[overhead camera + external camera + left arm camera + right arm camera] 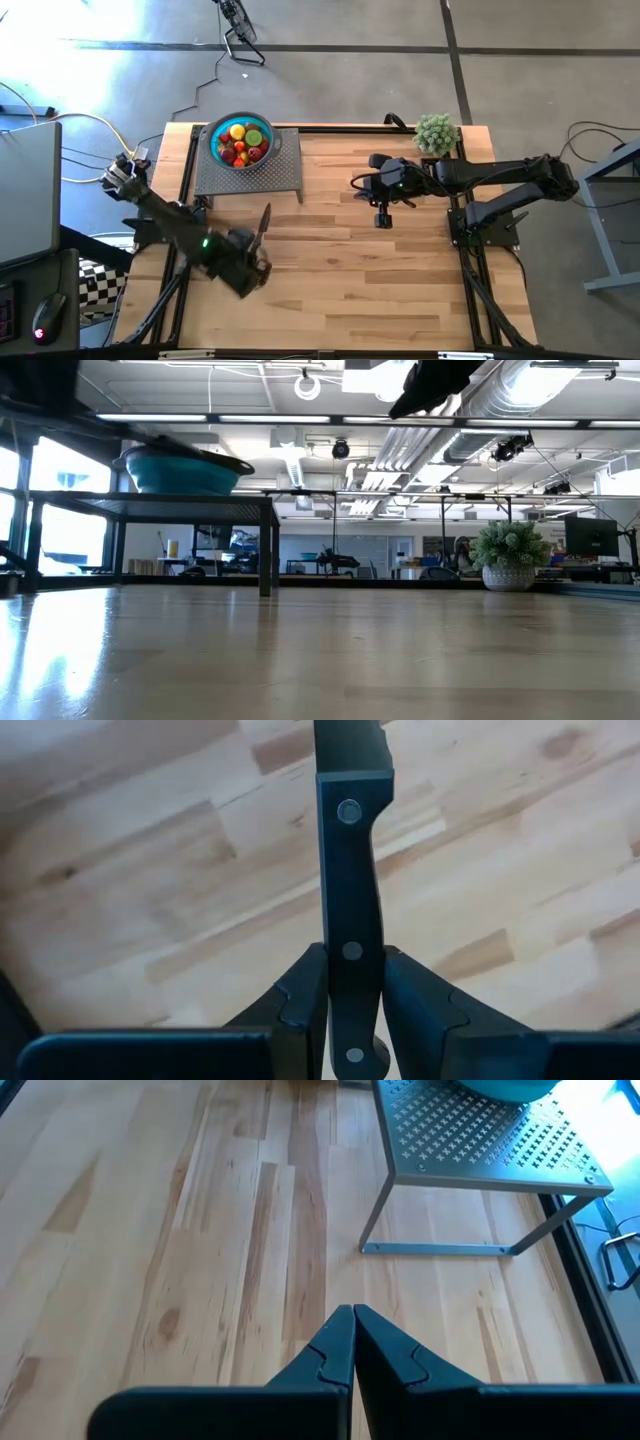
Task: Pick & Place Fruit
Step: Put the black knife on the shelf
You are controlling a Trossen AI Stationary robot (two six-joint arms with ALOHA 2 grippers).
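Small red, yellow, lime fruit fill the teal bowl on the rack — broad bare table nearby; left gripper clamps the knife, right gripper pinched empty.

Probably an open-plan lab or workshop: exposed ceiling ducts, monitors on distant desks.
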